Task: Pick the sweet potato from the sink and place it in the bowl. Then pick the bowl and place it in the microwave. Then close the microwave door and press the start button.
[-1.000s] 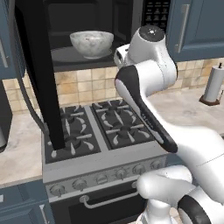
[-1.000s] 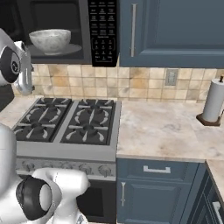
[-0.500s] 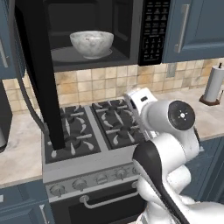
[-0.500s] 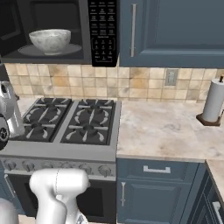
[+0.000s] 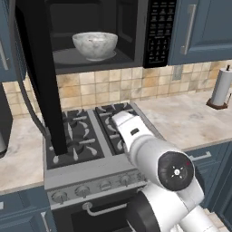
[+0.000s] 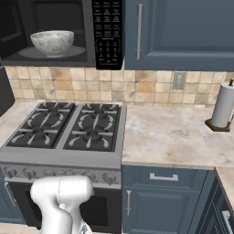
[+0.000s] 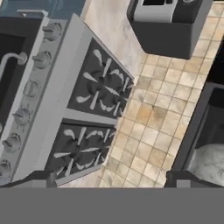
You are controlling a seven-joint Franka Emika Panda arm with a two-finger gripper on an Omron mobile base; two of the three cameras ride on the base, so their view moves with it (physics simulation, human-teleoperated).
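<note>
The bowl (image 5: 95, 44) sits inside the microwave (image 6: 55, 32), ready for heating, the door (image 5: 43, 77) hangs open awaiting a push, and the tool's (image 7: 109, 179) fingertips stand apart, holding nothing.

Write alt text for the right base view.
A grey-white marbled bowl sits inside the open microwave above a gas stove. To the right, a paper towel roll stands on a beige counter beneath blue cabinets.

Beige tile backsplash (image 6: 151, 87), blue cabinets (image 6: 183, 32), stove (image 6: 68, 132).
</note>
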